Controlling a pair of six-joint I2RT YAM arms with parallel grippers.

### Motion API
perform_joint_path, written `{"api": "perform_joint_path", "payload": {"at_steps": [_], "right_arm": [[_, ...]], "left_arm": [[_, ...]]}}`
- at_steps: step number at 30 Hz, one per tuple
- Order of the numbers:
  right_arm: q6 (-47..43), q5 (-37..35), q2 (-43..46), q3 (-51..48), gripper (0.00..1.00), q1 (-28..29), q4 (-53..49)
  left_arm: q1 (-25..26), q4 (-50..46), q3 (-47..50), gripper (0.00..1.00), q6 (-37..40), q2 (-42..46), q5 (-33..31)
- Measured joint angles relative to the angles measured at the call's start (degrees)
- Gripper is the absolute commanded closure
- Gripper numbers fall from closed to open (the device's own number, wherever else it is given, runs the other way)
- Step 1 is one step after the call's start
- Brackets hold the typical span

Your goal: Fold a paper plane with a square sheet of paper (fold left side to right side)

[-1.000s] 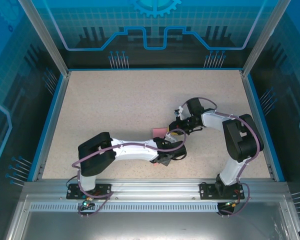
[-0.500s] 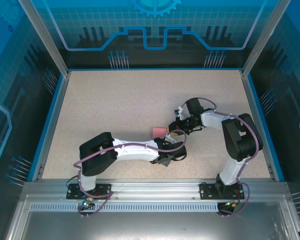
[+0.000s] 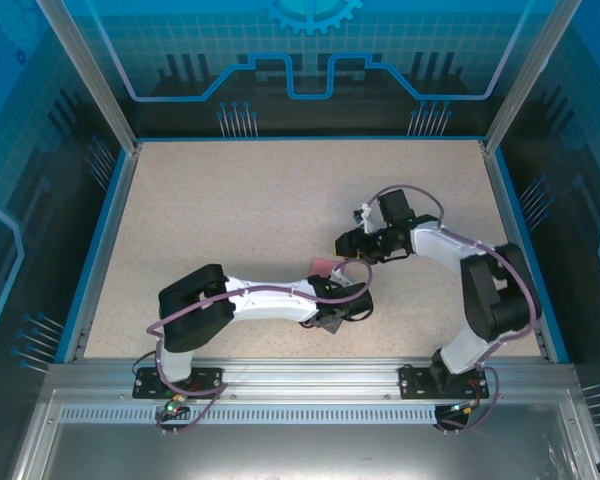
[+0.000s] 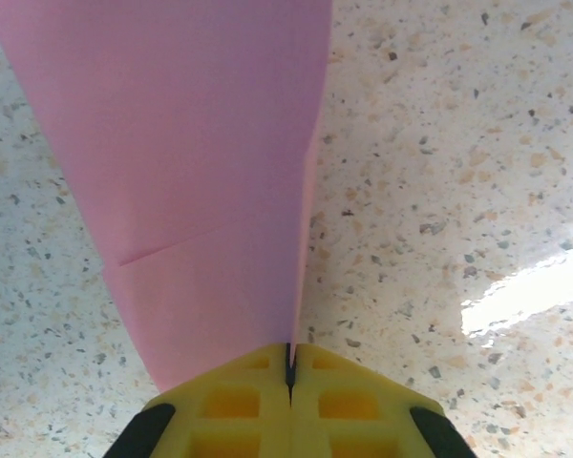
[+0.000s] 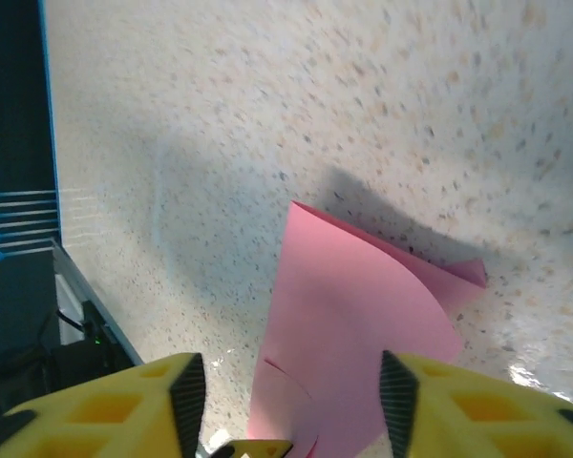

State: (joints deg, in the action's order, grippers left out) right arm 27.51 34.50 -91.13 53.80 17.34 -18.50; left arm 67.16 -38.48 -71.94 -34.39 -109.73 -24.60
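Your left gripper (image 4: 288, 382) is clamped tight on the near edge of the square sheet of paper (image 4: 191, 172) — yellow fingers pressed together, pink pinched right in the seam. The right gripper (image 5: 291, 405) is the opposite story: fingers standing well apart, hovering over the sheet and gripping nothing.

The paper lies on the table (image 4: 458, 143) about mid-width and toward the near side, between the two grippers in the overhead view. It doesn't lie flat. From the right wrist you can see the upper layer bowing up in a soft curl and throwing a shadow on the table behind it.

My read: you're in the middle of the left-to-right fold. The sheet looks doubled over, and the crease isn't set yet. The next move calls for the left pinch to keep the edges together while the right comes down narrow and presses that bulge flat along the fold. Go gently, because a sideways shove would skew the layers.

On materials, the paper is thin, matte salmon, with sharp straight edges and one faint slanted crease line across it. The tabletop is hard speckled beige, glossy enough to show glare, so expect the sheet to slide. The finger pads are blocky yellow with square recesses.
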Motion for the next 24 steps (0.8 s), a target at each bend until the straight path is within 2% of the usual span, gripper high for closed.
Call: {"api": "perform_joint_path", "payload": {"at_steps": [4, 8, 13, 24], "right_arm": [[-1.1, -4.4, 10.7, -3.8, 0.15, -2.2, 0.1], [-2.2, -7.5, 18.8, -8.5, 0.09, -4.4, -0.2], [-3.0, -9.2, 23.3, -14.2, 0.09, -5.8, -0.3], [-3.6, -9.9, 29.2, -25.0, 0.15, -5.8, 0.6]], "left_arm": [[-1.7, 2.8, 0.8, 0.99, 0.2, 1.8, 5.2], [-3.9, 5.9, 1.7, 0.99, 0.2, 4.2, 11.3], [-6.6, 11.0, 3.2, 0.99, -0.1, 5.0, 18.7], [-13.2, 30.1, 15.8, 0.99, -4.9, 8.7, 34.7]]}}
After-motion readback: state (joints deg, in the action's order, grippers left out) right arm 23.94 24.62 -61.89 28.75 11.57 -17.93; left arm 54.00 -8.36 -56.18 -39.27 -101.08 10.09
